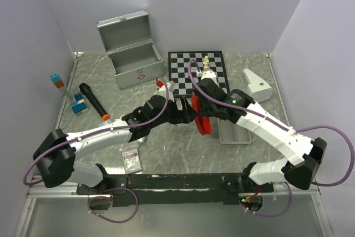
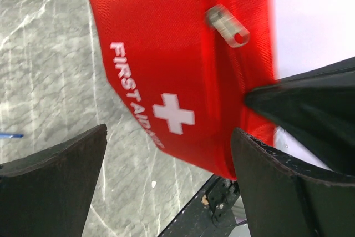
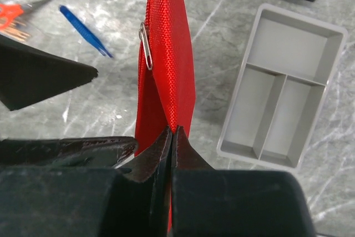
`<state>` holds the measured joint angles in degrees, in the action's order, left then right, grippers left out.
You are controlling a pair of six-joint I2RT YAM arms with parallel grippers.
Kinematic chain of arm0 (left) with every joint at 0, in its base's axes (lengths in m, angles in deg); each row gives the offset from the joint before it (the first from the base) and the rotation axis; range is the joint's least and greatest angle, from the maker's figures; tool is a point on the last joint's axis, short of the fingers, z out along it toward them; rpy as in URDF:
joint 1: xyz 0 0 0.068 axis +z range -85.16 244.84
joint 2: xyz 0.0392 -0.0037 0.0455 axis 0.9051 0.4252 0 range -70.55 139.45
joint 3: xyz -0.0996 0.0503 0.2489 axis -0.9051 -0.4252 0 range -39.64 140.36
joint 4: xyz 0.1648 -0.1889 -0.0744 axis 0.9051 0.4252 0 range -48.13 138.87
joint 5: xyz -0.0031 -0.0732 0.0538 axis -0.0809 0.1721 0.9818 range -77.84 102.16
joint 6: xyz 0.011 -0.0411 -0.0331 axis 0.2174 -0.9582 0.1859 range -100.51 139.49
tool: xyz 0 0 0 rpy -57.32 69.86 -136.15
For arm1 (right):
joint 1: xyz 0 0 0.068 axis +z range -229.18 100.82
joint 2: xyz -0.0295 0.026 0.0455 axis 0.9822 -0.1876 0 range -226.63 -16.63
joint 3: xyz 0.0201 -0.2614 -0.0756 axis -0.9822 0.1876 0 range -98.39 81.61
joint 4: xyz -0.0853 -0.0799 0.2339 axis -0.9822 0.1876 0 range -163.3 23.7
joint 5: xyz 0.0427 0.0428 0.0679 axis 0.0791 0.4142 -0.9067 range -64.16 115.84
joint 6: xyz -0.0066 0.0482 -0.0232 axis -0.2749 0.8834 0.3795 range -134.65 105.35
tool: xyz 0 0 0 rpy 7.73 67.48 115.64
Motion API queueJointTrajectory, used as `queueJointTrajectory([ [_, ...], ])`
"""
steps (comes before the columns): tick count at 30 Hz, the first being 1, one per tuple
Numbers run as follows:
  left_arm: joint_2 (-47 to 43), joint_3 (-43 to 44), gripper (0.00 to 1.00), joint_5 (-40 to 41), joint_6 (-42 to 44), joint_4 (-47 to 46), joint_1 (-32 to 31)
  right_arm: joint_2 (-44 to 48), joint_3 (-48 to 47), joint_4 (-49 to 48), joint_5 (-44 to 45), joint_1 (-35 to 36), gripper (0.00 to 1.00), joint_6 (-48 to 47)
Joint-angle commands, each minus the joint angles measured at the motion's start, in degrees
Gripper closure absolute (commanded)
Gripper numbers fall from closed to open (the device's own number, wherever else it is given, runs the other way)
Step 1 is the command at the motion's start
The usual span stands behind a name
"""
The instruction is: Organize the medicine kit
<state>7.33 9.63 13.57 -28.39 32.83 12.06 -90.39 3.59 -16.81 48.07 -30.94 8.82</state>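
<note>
Right gripper pinches red pouch; left gripper gapes near it

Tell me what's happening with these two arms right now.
The right gripper is shut on one edge of the red first-aid pouch, which hangs from it on edge over the middle of the table. The left gripper is wide open, facing the pouch's printed side without gripping it. The silver case sits at the back left, lid up; the pouch is not in it yet.

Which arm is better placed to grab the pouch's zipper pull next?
Probably left: the left hand, open, faces the pouch and zipper pull; the right hand is shut on the pouch's edge.
</note>
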Motion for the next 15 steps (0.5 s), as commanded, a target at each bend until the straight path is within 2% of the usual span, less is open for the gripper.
queueJointTrajectory([
  [1, 0.60, 1.87, 0.03, 1.31, -0.46, -4.76, -0.75, -1.74, -3.36, 3.18, 3.68, 1.32, 1.00, 1.67],
  [7, 0.86, 1.26, 0.03, 2.02, -0.64, -5.73, -0.93, -4.81, -6.00, 6.17, 7.99, 2.99, 1.00, 1.85],
  [15, 5.08, 3.46, 0.01, 5.70, -1.60, -0.37, -1.10, -7.54, -10.83, 9.07, 9.49, 6.41, 1.00, 2.46],
])
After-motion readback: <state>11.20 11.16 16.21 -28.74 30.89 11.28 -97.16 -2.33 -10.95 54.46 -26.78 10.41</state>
